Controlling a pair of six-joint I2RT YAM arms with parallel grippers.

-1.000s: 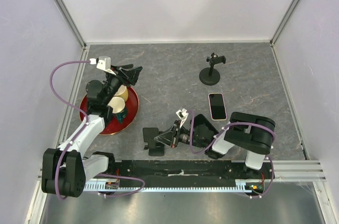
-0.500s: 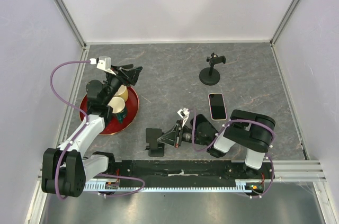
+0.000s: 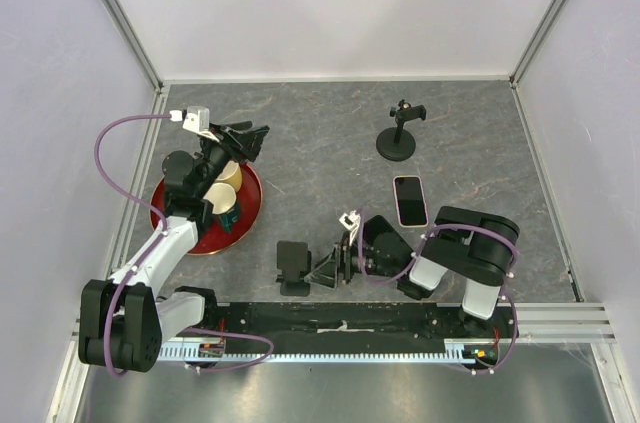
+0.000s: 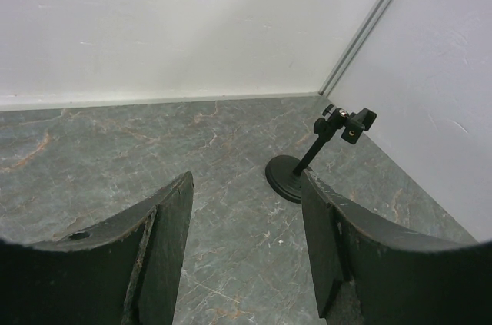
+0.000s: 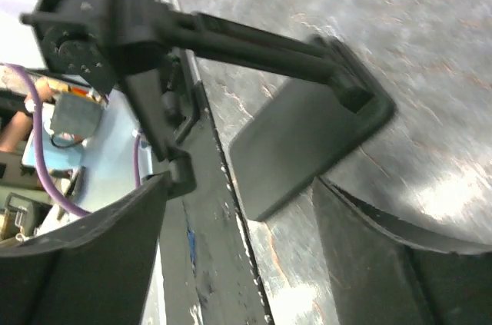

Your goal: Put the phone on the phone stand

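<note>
Overhead, the phone point(image 3: 411, 200) lies flat on the table point(image 3: 480, 143) between a round-based clamp stand point(image 3: 397, 133) and the right arm point(image 3: 470, 253); from the left wrist, left jaws stand apart facing that clamp stand point(image 4: 315, 157); from the right wrist, right jaws stand apart before a blurred folding stand point(image 5: 300, 137).

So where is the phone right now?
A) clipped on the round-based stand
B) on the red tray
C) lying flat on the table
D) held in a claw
C: the phone lies flat on the grey table, nearer the arms than the round-based stand and apart from it.
</note>
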